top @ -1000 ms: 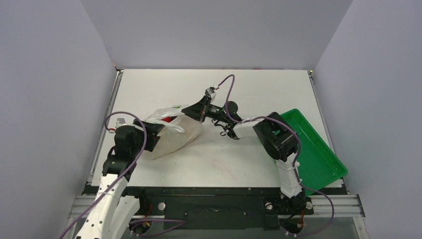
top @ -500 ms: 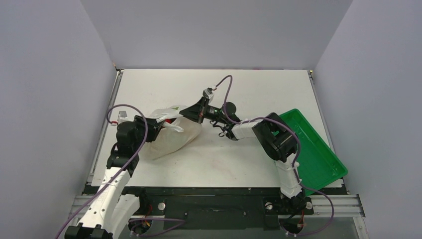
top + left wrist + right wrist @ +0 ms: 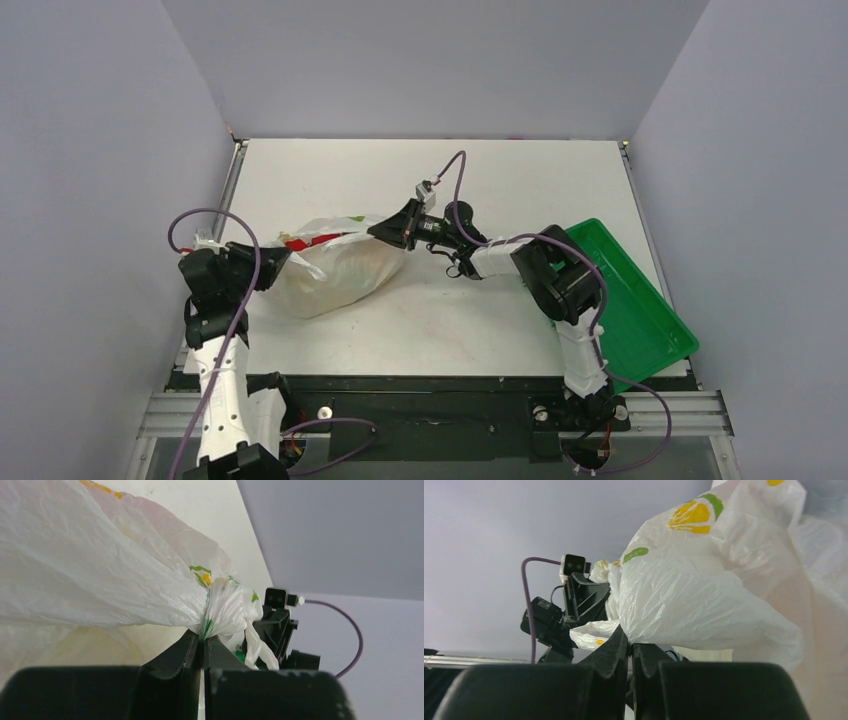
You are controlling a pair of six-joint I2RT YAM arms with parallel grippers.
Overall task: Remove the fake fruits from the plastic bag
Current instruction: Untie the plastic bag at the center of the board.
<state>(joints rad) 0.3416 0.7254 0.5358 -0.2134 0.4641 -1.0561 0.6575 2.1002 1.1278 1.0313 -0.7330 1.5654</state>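
Left claw [image 3: 202, 642] clamps the plastic bag [image 3: 335, 275] at its bunched rim, right claw [image 3: 630, 641] grips the opposite side; overstretching could tear the film.

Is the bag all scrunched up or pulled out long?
Pulled out long. The left gripper and the right gripper each pinch one end of the plastic bag, and it stretches between them.

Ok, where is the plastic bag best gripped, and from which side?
Probably at the gathered film at either end, coming in from the sides: the plastic bag lies stretched sideways, and the left hand and right hand each pinch a bunched fold there.
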